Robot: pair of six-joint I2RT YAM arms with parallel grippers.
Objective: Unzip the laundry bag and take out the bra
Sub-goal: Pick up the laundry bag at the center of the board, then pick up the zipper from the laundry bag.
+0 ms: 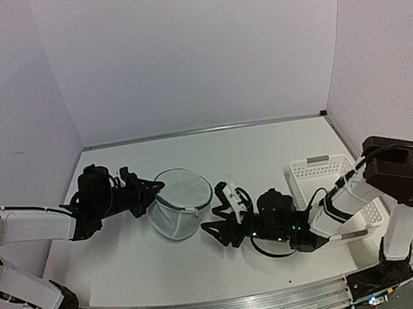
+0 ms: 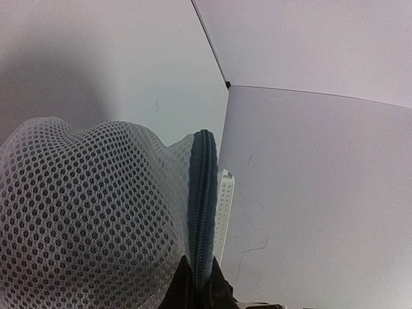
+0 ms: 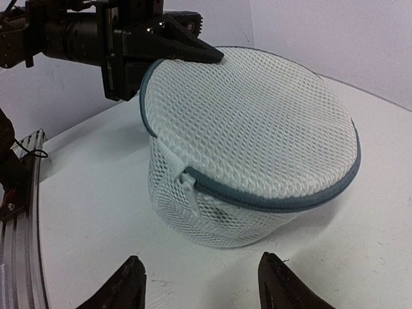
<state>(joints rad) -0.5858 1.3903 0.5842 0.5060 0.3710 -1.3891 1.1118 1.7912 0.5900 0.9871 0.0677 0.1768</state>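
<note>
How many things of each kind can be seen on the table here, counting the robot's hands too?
Mesh laundry bag: 1
White plastic basket: 1
Robot hands: 2 (left hand pinching the bag's rim, right hand open in front of the bag)
Total: 4
</note>
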